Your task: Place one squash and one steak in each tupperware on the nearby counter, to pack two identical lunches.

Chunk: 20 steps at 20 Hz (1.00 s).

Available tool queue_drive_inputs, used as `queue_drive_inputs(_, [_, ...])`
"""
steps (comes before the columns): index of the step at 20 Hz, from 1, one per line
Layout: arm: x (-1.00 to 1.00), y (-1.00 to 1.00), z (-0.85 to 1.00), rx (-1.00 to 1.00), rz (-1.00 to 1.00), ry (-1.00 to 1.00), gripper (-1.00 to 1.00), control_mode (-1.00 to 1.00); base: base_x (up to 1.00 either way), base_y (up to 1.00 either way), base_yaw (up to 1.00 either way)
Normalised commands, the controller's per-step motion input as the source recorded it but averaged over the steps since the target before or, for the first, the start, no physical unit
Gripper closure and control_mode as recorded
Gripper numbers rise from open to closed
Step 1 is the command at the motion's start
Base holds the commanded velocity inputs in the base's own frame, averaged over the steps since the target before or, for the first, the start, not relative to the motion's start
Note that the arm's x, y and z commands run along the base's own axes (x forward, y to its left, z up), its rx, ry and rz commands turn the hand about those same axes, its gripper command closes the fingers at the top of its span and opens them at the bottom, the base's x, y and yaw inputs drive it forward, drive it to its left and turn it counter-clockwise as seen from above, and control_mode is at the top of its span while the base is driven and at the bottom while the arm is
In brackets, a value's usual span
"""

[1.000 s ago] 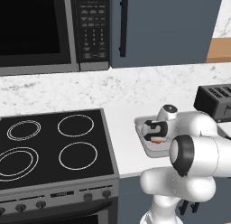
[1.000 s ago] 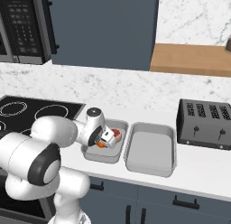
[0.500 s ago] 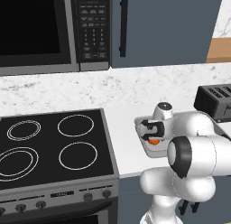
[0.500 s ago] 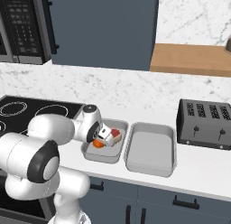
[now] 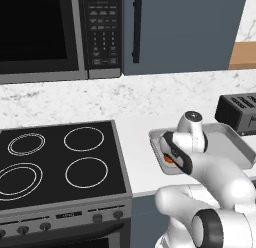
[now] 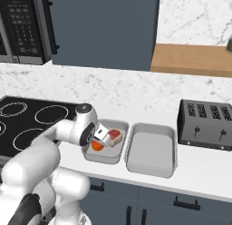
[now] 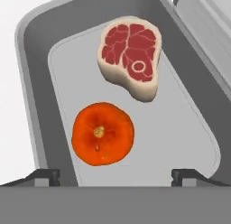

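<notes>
My gripper hangs open over the left tupperware, and nothing sits between its fingertips. On the floor of that tupperware lies an orange-red squash, just ahead of the fingertips. A thick steak with a red top and cream edge lies beyond it. From the right base view the gripper hovers above the squash and steak in the left tupperware. The second tupperware stands empty right beside it on the white counter.
A black toaster stands on the counter right of the containers. The black stovetop lies to the left, with a microwave and dark cabinets above. A wooden shelf hangs on the wall at the right.
The jaws have spread wider and the hand has lifted slightly off the left tupperware. The squash now lies free on the container floor.
</notes>
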Motion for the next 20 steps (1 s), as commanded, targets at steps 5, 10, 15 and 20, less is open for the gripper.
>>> queue_drive_inputs(5, [-0.99,0.22,0.55,-0.07,0.07,-0.16,-1.0,-1.0,0.0,0.0,0.0])
queue_drive_inputs(10, [-0.81,0.5,0.91,-0.35,0.17,-0.05,-1.0,-1.0,0.0,0.0,0.0])
queue_drive_inputs(15, [-0.55,0.45,0.75,-0.3,0.22,0.0,-1.0,-1.0,0.0,0.0,0.0])
queue_drive_inputs(20, [-0.74,-0.05,-0.01,0.03,0.07,-0.18,-1.0,-1.0,0.0,0.0,0.0])
